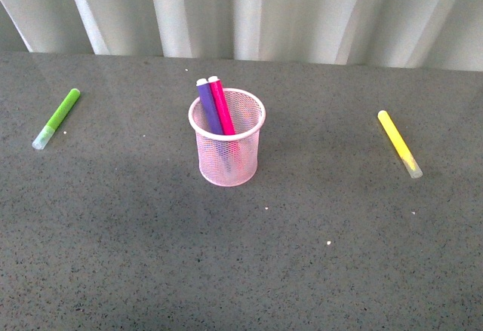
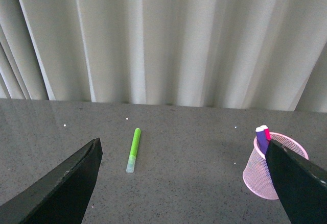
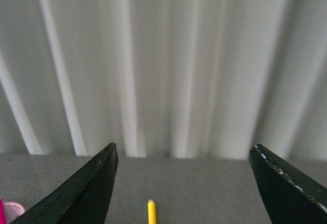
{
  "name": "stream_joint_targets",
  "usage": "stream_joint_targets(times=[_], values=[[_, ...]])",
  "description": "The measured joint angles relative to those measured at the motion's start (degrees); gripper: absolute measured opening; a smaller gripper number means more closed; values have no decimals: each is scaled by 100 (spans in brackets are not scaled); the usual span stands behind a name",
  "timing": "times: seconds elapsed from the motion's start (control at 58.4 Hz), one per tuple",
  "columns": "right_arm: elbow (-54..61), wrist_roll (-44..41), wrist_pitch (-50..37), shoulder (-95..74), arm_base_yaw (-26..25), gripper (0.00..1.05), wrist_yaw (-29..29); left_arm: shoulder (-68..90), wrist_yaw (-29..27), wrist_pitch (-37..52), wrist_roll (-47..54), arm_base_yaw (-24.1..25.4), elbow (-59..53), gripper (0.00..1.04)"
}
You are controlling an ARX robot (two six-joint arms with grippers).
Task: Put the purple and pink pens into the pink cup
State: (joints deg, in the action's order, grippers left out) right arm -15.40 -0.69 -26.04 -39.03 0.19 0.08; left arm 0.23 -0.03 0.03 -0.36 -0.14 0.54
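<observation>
1. Pink cup (image 1: 227, 144) stood mid-table, holding purple pen (image 1: 209, 107) and pink pen (image 1: 222, 105), both leaning.
2. Green marker (image 1: 57, 118) lay far left, yellow marker (image 1: 399, 143) far right.
3. Left gripper (image 2: 184, 183) and right gripper (image 3: 184, 183) were spread, holding nothing.
4. Curtain (image 1: 249, 10) hung behind.

Perhaps lab, grey tabletop (image 1: 362, 271), pale curtain (image 1: 302, 10)

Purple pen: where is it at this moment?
In the front view the purple pen stands tilted inside the pink cup mid-table, beside the pink pen.
</observation>
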Motion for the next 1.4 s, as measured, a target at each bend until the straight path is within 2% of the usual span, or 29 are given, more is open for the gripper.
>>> stream_joint_targets(times=[0.086,0.342,0.428,1.301,1.404], values=[[251,7,461,518,-24,62,13,0,-2,0,0,0,0,98],[800,7,575,1104,-17,15,-15,0,0,0,0,0,0,98],[892,-2,614,1272,-20,3,-13,0,2,0,0,0,0,98],[1416,20,1569,2889,-20,3,-11,0,0,0,0,0,0,98],[1416,35,2433,3543,-20,3,-11,-2,0,0,0,0,0,98]])
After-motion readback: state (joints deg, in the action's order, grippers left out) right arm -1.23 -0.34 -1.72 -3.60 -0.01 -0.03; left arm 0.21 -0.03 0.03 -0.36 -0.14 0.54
